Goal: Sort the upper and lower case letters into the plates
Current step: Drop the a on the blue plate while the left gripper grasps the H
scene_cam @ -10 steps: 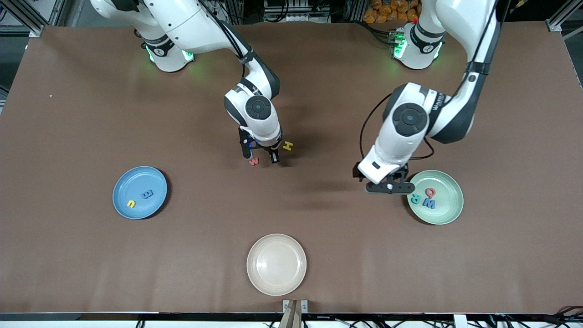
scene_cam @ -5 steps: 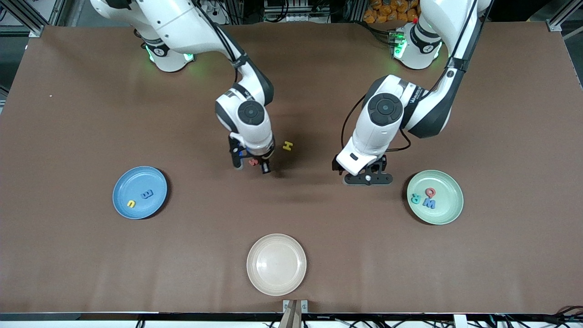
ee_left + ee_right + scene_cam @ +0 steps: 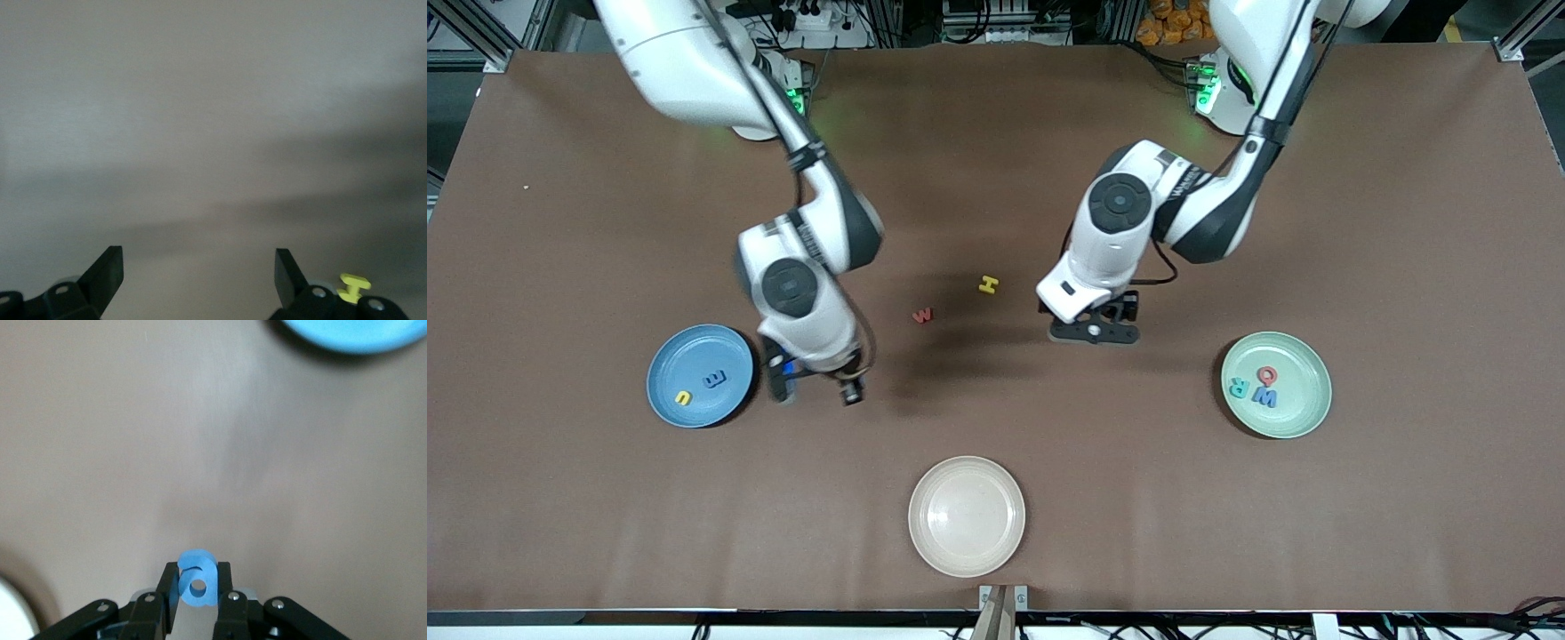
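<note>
A small blue letter (image 3: 197, 579), apparently a lowercase "a", is clamped between the right gripper (image 3: 815, 384) fingers, over bare table beside the sky blue plate (image 3: 694, 351). A red letter (image 3: 922, 315) and a yellow H (image 3: 988, 284) lie mid-table. The left gripper (image 3: 1094, 332) hangs near the H, fingers spread, empty.

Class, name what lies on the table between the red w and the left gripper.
The yellow H, in the front view, between red w and left gripper.

A cream-beige plate (image 3: 967, 516) sits on the brown table (image 3: 1405, 222).
</note>
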